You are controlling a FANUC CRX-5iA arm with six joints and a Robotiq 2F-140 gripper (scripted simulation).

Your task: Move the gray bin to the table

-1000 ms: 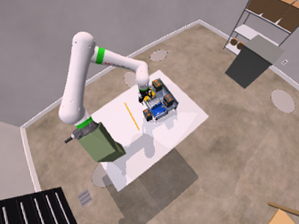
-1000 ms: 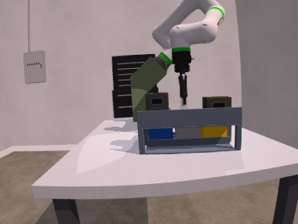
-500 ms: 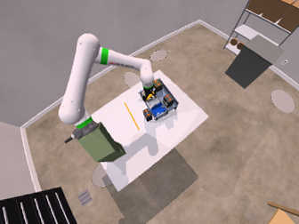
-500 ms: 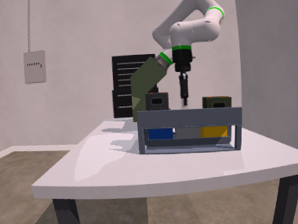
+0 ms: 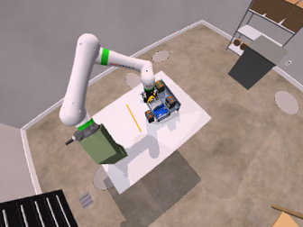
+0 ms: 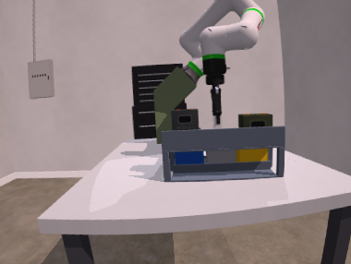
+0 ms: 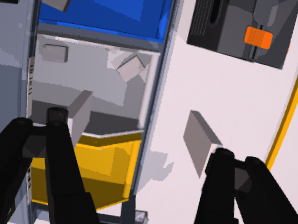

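A low gray metal shelf (image 6: 223, 137) stands on the white table top (image 6: 139, 194), and the gray open bin (image 6: 221, 157) sits in its middle slot, between a blue open bin (image 6: 189, 158) on the left and a yellow open bin (image 6: 252, 155) on the right. The black two-finger gripper (image 7: 143, 163) hangs above the shelf's far side, pointing down, its fingers apart with nothing between them. In the wrist view the gray bin (image 7: 93, 86), small gray parts in it, lies just beyond the one finger (image 7: 56, 156), while the other finger (image 7: 222, 183) stands over bare table beside the shelf frame. A dark gray box with orange tabs (image 7: 242, 12) sits nearby.
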